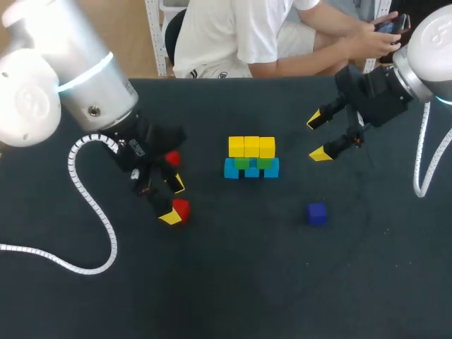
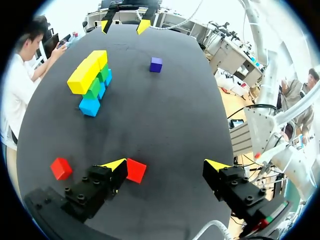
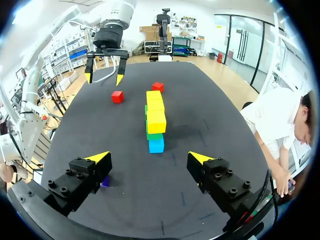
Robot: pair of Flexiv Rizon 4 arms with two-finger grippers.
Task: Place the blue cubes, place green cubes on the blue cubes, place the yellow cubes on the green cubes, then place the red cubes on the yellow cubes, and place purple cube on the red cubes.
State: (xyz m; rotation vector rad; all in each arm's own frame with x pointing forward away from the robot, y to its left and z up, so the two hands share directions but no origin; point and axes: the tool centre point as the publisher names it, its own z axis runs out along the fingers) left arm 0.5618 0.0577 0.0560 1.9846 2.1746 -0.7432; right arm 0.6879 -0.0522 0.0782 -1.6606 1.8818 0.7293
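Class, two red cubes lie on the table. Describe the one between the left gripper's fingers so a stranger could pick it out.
Find the cube stack on the dark table, then the open left gripper to its side. The red cube sits between the fingers, right beside one yellow tip; the other red cube lies outside them.

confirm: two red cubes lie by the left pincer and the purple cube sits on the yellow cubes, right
Not quite. The purple cube lies alone on the table, apart from the yellow cubes, as the head view shows. The rest holds.
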